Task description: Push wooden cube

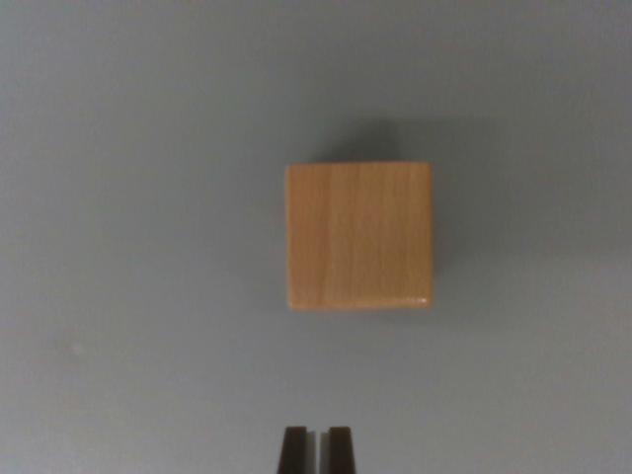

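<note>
Looking straight down from the wrist: my gripper (316, 449) shows only as two dark fingertips at the bottom edge of the view, drawn nearly together, a thin pale slit between them. Narrow, holding nothing.

Wooden cube (359, 236) sits on the grey table (128, 296), near the middle of the view, a little to the wrist view's right of centre. Pale grain runs up and down its top face. Edges square to the frame, not rotated. Soft shadow above and to the right of it.

Key relation: the cube lies ahead of my fingertips, up the frame, and offset slightly to the wrist view's right. Clear bare table between the tips and the cube's near edge; apart, not touching. My tips line up roughly with the cube's left half, not its middle.

Long axis: none to speak of. The top face reads as nearly square, so no side favours the push.

Judgement: the push has not begun. Height of my tips above the table I cannot tell from this one view. If I drive straight forward from here, contact would land left of the cube's centre and it may yaw instead of sliding true. A small shift toward the wrist view's right first would seem wise, then forward with fingers kept close as a blunt pusher.

Containers: none in view. Nothing else on the table.
</note>
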`<state>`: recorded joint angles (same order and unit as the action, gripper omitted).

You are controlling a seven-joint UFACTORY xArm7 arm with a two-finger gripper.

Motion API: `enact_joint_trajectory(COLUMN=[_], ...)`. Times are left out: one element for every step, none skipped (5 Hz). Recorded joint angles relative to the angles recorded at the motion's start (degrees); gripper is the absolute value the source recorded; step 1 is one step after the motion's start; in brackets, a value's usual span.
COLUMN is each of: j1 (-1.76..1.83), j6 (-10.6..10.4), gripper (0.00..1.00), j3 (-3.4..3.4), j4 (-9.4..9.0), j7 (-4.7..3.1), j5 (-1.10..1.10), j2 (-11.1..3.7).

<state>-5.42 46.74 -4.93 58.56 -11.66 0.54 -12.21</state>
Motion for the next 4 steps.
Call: enact_joint_trajectory(j1=[-0.18,-0.18,-0.36,-0.36], j6=[-2.13,-2.13,-4.19,-4.19], gripper=[0.00,0.00,0.00,0.00], j3=[-0.28,-0.28,-0.55,-0.55], j4=[-1.50,-1.50,-2.94,-2.94], j7=[-0.65,-0.65,-1.28,-1.28], j5=[0.00,0.00,0.00,0.00], j2=[-0.51,-0.51,-1.00,-1.00])
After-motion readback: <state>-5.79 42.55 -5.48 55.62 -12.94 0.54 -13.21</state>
